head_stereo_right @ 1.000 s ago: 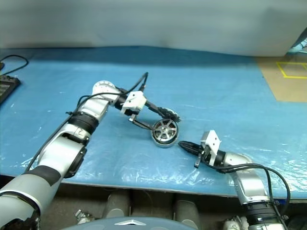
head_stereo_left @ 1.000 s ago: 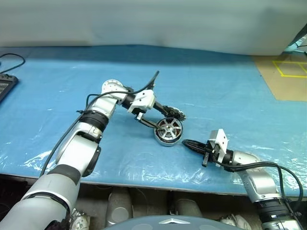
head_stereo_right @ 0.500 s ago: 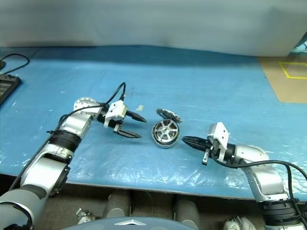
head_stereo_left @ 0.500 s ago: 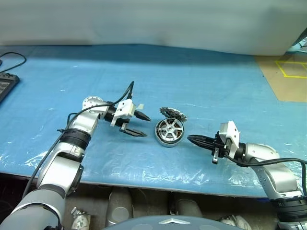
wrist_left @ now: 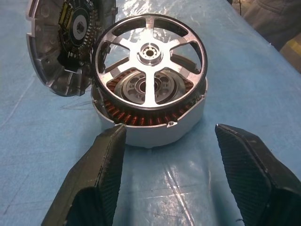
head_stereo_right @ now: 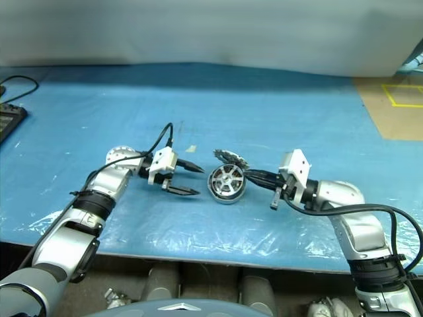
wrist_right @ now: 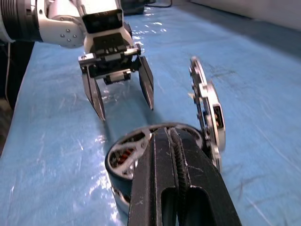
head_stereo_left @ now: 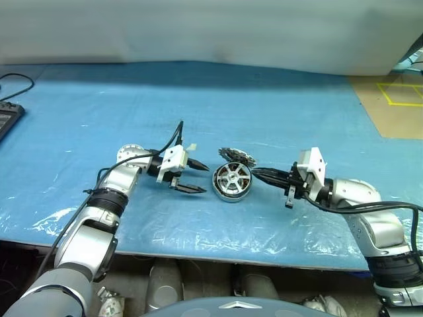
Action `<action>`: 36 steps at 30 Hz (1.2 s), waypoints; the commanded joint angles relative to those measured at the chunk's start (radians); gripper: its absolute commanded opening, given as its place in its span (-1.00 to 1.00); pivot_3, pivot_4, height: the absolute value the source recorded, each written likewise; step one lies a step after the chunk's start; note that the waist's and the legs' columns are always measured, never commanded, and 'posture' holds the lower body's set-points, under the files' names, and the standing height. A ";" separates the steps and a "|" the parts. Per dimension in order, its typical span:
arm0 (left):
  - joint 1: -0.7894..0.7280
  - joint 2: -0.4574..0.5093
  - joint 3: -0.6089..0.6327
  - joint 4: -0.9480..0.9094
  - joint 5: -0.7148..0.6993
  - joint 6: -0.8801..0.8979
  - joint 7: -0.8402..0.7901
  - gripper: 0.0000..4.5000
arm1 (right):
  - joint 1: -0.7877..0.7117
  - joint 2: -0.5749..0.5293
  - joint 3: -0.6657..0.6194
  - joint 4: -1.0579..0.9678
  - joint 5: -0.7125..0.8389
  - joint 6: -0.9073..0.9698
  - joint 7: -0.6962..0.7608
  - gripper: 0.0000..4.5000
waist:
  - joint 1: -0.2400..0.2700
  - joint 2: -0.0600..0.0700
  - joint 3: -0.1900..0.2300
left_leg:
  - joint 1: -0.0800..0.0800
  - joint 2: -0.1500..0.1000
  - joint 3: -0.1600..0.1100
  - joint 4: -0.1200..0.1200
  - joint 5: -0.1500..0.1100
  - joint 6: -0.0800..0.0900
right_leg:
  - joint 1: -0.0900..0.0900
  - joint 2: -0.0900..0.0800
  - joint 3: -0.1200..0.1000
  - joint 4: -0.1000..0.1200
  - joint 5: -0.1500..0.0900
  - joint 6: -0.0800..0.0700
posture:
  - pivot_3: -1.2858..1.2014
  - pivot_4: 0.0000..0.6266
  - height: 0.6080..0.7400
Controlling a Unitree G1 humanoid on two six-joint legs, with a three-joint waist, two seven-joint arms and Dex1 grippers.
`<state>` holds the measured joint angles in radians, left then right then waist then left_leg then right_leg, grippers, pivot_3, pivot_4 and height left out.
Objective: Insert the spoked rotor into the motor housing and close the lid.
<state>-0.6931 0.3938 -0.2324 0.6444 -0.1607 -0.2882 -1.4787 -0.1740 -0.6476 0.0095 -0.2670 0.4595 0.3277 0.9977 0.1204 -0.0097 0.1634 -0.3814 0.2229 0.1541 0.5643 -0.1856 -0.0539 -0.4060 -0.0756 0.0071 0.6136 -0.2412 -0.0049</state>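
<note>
Spoked rotor [wrist_left: 150,59] now released, not yet seated; left end effector [head_stereo_left: 197,176] withdrawn, spread; right end effector [head_stereo_left: 259,174] closed, nearer.

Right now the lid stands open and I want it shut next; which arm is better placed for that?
Probably the right. Its shut hand reaches over the motor housing beside the raised lid, ready to push. The open left hand waits apart, opposite; the spoked rotor looks tilted, not seated.

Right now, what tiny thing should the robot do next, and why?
Probably nudge the shut right gripper onto the spoked rotor to press it down: it sits tilted on the motor housing, and the lid stands open.
</note>
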 commanded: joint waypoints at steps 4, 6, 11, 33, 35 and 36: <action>0.040 -0.004 0.031 0.027 -0.028 -0.019 -0.012 0.40 | -0.062 0.005 0.082 -0.049 -0.026 0.075 -0.018 -1.00 | 0.000 0.000 0.000 | 0.000 0.000 0.000 0.000 0.000 0.000 | 0.000 0.000 0.000 0.000 0.000 0.000 | 0.03 -0.52 1.00; 0.048 -0.012 0.042 0.047 -0.036 -0.031 -0.007 0.40 | -0.081 0.005 0.108 -0.040 -0.049 0.079 -0.021 -1.00 | 0.000 0.000 0.000 | 0.000 0.000 0.000 0.000 0.000 0.000 | 0.000 0.000 0.000 0.000 0.000 0.000 | 0.03 -0.52 1.00; 0.065 -0.021 0.046 0.068 -0.033 -0.044 0.009 0.40 | -0.128 -0.004 0.150 -0.035 -0.113 0.109 -0.050 -1.00 | 0.000 0.000 0.000 | 0.000 0.000 0.000 0.001 0.000 0.000 | 0.000 0.000 0.000 0.001 0.000 0.000 | 0.03 -0.52 1.00; 0.074 -0.049 0.087 0.088 -0.040 -0.059 0.032 0.42 | -0.185 -0.035 0.228 -0.062 -0.241 0.139 -0.047 -0.29 | 0.000 0.000 0.000 | 0.001 0.000 0.000 0.002 0.000 0.000 | 0.000 0.000 0.001 0.005 0.000 0.000 | 0.03 -0.52 1.00; 0.074 -0.048 0.086 0.091 -0.037 -0.062 0.035 0.42 | -0.186 -0.040 0.238 -0.051 -0.264 0.126 -0.046 -0.29 | 0.000 0.000 0.000 | 0.001 0.000 0.000 0.002 0.000 0.000 | 0.000 0.000 0.001 0.005 0.000 0.000 | 0.03 -0.52 1.00; 0.074 -0.047 0.086 0.091 -0.036 -0.063 0.037 0.42 | -0.186 -0.040 0.240 -0.046 -0.269 0.121 -0.045 -0.29 | 0.000 0.000 0.000 | 0.001 0.000 0.000 0.002 0.000 0.000 | 0.000 0.000 0.001 0.005 0.000 0.000 | 0.03 -0.52 1.00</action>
<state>-0.6115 0.3458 -0.1603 0.7389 -0.1931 -0.3324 -1.4463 -0.3480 -0.6758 0.2483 -0.2952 0.2024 0.4660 0.9499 0.1207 -0.0095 0.1633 -0.3802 0.2225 0.1537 0.5668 -0.1857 -0.0543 -0.4059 -0.0760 0.0084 0.6185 -0.2410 -0.0045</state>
